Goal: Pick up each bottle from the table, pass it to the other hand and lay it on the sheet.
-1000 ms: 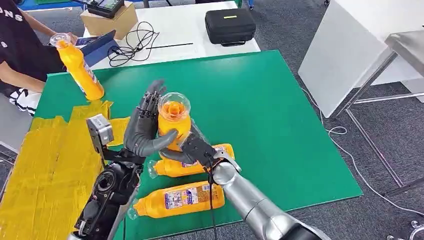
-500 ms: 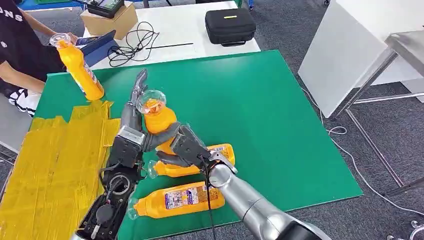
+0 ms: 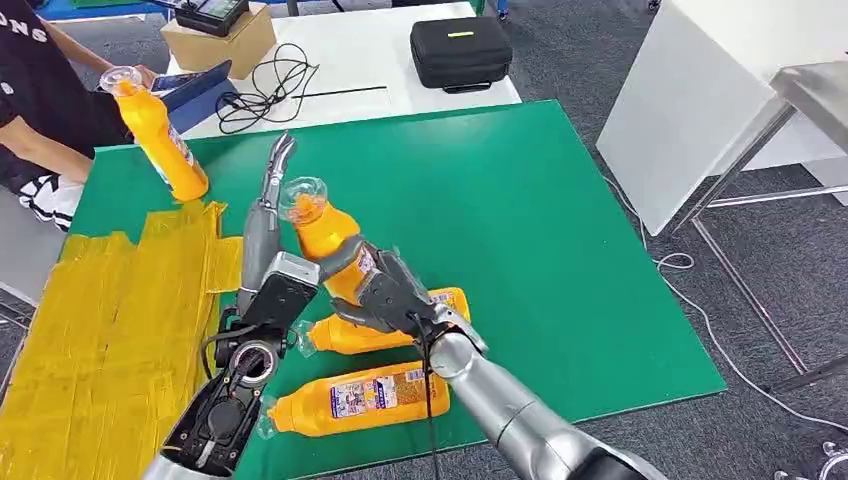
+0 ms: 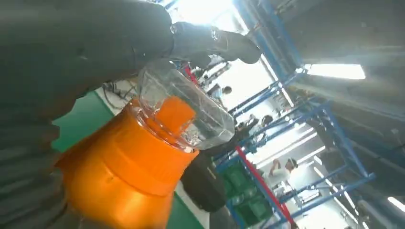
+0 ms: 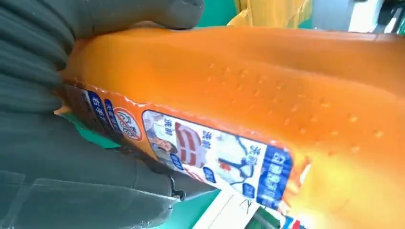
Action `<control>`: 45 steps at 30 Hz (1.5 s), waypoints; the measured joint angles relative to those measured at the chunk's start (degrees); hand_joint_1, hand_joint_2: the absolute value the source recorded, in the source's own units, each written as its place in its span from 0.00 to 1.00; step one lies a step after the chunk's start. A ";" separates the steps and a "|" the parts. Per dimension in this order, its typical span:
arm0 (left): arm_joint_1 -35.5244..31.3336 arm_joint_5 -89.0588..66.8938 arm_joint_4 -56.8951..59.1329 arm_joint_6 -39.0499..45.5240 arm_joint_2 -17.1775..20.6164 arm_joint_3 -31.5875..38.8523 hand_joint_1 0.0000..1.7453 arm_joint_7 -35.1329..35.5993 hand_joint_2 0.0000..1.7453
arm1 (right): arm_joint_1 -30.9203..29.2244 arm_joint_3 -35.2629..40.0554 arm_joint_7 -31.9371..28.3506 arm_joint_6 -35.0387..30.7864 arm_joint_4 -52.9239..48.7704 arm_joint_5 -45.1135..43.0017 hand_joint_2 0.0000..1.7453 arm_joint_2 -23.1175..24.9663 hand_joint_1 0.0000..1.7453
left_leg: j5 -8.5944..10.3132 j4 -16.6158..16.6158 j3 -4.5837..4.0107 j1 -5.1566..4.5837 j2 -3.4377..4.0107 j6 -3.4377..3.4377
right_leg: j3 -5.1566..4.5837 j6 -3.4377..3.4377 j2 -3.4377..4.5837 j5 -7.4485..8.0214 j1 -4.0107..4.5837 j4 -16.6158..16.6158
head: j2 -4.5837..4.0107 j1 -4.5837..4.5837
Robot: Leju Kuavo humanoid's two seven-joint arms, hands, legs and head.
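Note:
An orange bottle (image 3: 322,232) with a clear cap hangs tilted above the green mat (image 3: 560,230), its cap pointing up and to the left. My right hand (image 3: 388,297) grips its lower, labelled part. My left hand (image 3: 262,235) lies against its far side, fingers stretched up past the cap and thumb across the body. The left wrist view has the cap and neck of the bottle (image 4: 124,176) against my left hand (image 4: 71,47). In the right wrist view the labelled bottle (image 5: 248,95) sits in my right hand (image 5: 57,167). The yellow sheet (image 3: 90,330) lies at the left.
Two more orange bottles lie on the mat near my arms, one (image 3: 440,305) behind my right hand and one (image 3: 360,398) at the front edge. Near a person at the far left another bottle (image 3: 160,135) stands upright on the mat. A black case (image 3: 460,50), box and cables sit behind.
The held bottle has tipped from upright to leaning left and sunk a little. My left hand has turned, its fingers now straight along the bottle instead of curled round it.

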 measured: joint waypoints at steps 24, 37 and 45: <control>-1.20 5.32 1.82 -6.08 -0.22 1.90 0.00 -0.11 1.00 | 0.75 -2.12 -1.95 -14.78 -2.97 7.96 1.00 -1.35 1.00 | 0.00 0.00 -0.03 0.00 -0.02 0.00 | 0.00 0.00 -0.02 0.00 0.00 0.00 | 0.00 0.00; -0.72 27.07 3.65 -17.21 -0.77 7.83 0.00 -1.25 1.00 | 0.16 -3.45 -1.95 -17.34 -4.57 11.72 1.00 -0.74 1.00 | 0.01 0.00 -0.03 0.01 -0.01 0.00 | 0.00 0.00 -0.02 0.00 0.01 0.02 | 0.00 0.00; -0.15 36.55 4.24 -18.98 -1.03 12.50 0.00 -1.16 1.00 | -0.52 -3.45 -2.21 -17.34 -4.57 11.76 1.00 -0.26 1.00 | 0.01 -0.01 -0.04 0.01 -0.03 0.00 | 0.00 0.00 -0.04 0.00 0.00 0.01 | 0.00 0.02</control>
